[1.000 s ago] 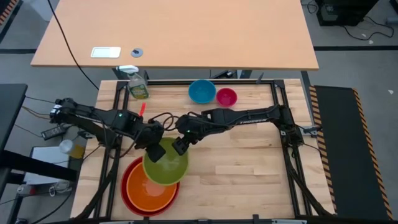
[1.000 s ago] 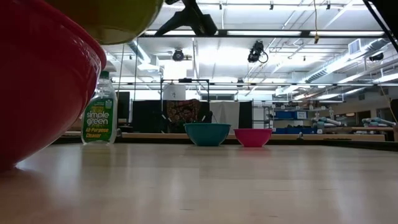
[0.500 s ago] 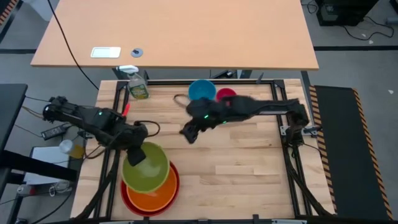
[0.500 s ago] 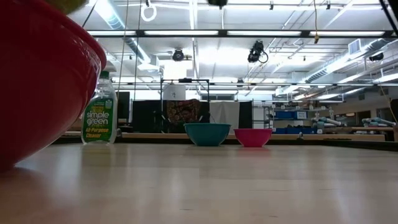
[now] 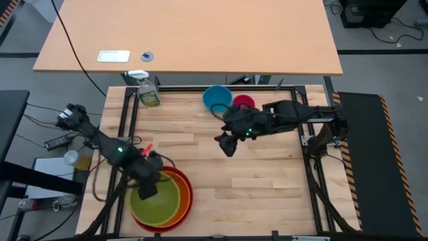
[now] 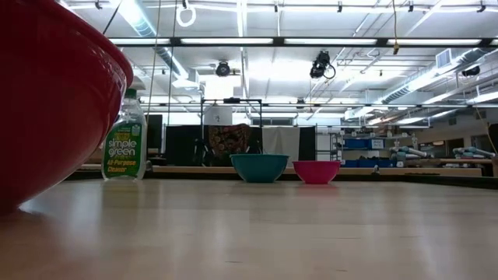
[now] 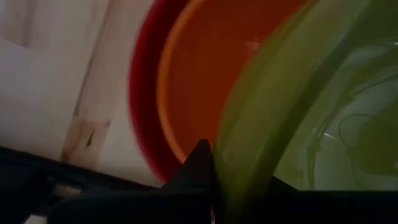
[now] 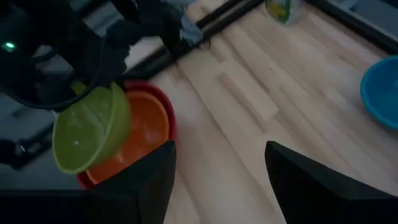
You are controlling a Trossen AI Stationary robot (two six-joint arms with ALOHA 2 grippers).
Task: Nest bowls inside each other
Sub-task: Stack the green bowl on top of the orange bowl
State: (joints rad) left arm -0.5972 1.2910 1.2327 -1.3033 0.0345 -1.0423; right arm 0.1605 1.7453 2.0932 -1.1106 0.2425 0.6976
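Observation:
The yellow-green bowl [image 5: 159, 204] hangs tilted over the orange bowl [image 5: 179, 201], which sits inside the red bowl [image 5: 187, 191] at the table's near left. My left gripper [image 5: 148, 189] is shut on the yellow-green bowl. My right gripper [image 5: 227, 144] hovers open over the table's middle, with nothing between its fingers [image 8: 152, 180]. The blue bowl [image 5: 217, 98] and the pink bowl [image 5: 243, 104] stand upright, side by side, at the far edge. The low view shows no gripper. My left gripper holds the yellow-green bowl by its rim [image 7: 231, 140], on the bowl's far-left side. One finger [image 7: 198, 167] is outside the wall; the other seems to be inside. The fingers point down from above. The bowl is tilted over the orange bowl [image 8: 142, 132]; I cannot tell whether they touch.
A green spray bottle [image 5: 148, 94] stands at the far left corner. Black frame rails [image 5: 200, 88] run round the wooden table top. Bare wood [image 5: 267, 194] lies at the near right. A second table [image 5: 200, 40] stands beyond the far edge.
My left gripper has carried the yellow-green bowl toward the table's near left, from beside the stack to over the orange and red bowls. My right gripper has drawn away from that bowl's rim, rising and going toward the table's far right.

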